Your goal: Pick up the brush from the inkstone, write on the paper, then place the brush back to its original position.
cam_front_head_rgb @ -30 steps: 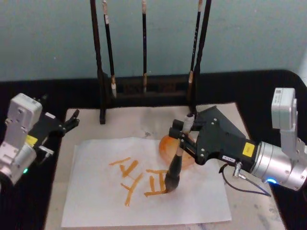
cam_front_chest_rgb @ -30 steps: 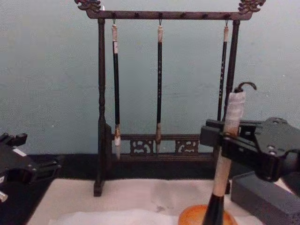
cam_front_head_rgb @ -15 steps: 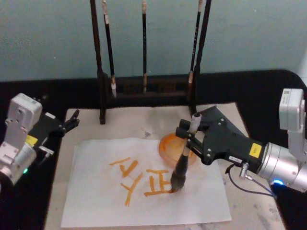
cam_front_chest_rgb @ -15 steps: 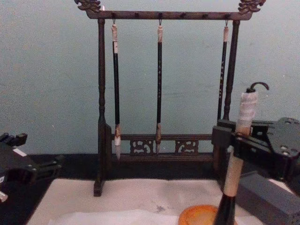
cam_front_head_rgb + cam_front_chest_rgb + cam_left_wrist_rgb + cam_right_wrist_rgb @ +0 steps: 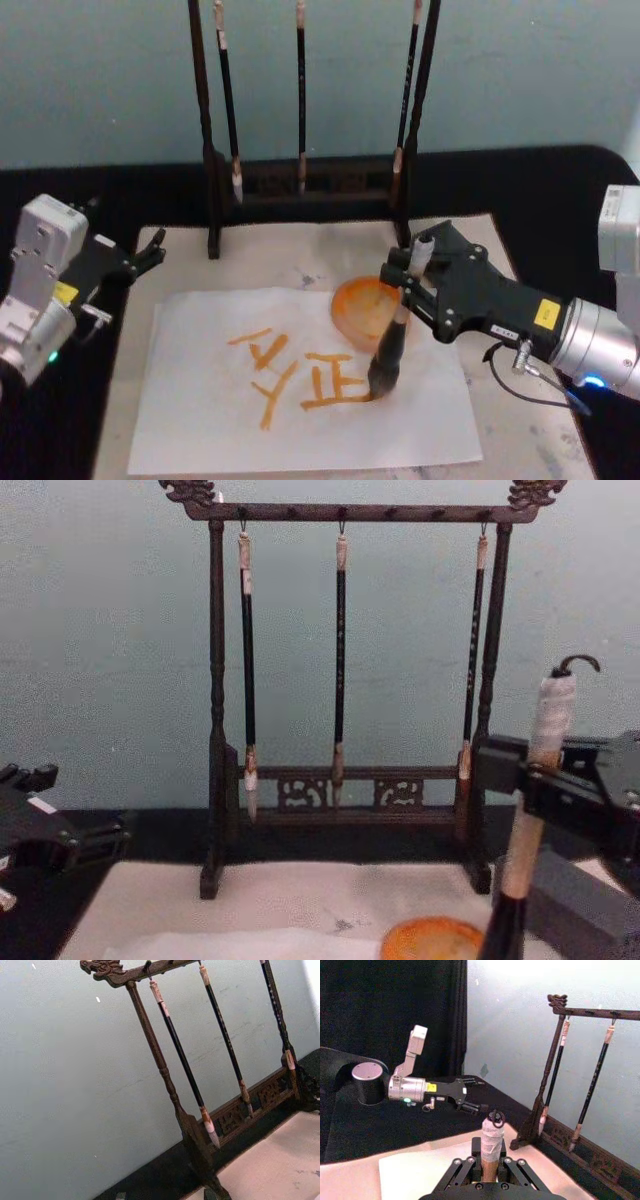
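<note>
On paper [image 5: 200, 430], right end effector [image 5: 405, 282] clamping brush [image 5: 387, 352] shifted rightward; left end effector [image 5: 146, 254] parked, wide.

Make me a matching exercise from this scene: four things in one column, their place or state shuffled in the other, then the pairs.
1. brush
2. paper
3. left hand
4. thin brushes

A. hanging on the rack
B. open, empty, at the mat's left edge
C. held by the right hand, tip on the sheet
D. lying flat, marked with orange strokes

Pairs: 1-C, 2-D, 3-B, 4-A.
</note>
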`<move>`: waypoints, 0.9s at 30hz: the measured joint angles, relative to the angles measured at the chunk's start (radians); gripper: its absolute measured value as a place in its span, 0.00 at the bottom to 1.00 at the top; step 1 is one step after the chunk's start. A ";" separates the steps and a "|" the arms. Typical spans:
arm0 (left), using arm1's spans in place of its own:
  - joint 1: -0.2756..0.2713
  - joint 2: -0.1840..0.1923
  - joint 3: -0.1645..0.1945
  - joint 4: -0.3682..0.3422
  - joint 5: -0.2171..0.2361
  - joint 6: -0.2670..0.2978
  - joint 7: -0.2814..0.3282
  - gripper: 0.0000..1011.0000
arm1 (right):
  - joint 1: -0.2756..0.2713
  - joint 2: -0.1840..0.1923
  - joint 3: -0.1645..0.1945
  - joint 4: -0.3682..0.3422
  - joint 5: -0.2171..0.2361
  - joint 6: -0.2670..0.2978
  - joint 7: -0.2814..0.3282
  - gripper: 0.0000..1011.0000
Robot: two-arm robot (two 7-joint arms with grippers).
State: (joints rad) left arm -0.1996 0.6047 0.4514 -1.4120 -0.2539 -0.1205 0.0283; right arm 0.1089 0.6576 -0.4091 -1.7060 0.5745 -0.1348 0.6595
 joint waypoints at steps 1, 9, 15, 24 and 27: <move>0.000 0.000 0.000 0.000 0.000 0.000 0.000 1.00 | -0.002 0.001 0.003 -0.001 0.001 0.000 0.000 0.15; 0.000 0.000 0.000 0.000 0.000 0.000 0.000 1.00 | -0.007 0.002 0.014 -0.007 0.005 -0.001 0.000 0.15; 0.000 0.000 0.000 0.000 0.000 0.000 0.000 1.00 | -0.008 0.001 0.022 -0.017 0.013 -0.003 0.002 0.15; 0.000 0.000 0.000 0.000 0.000 0.000 0.000 1.00 | 0.004 -0.009 0.035 -0.031 0.027 -0.012 0.000 0.15; 0.000 0.000 0.000 0.000 0.000 0.000 0.000 1.00 | 0.011 -0.016 0.040 -0.031 0.031 -0.012 -0.006 0.15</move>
State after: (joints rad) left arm -0.1995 0.6047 0.4514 -1.4120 -0.2539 -0.1205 0.0283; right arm 0.1195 0.6417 -0.3693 -1.7371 0.6054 -0.1470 0.6536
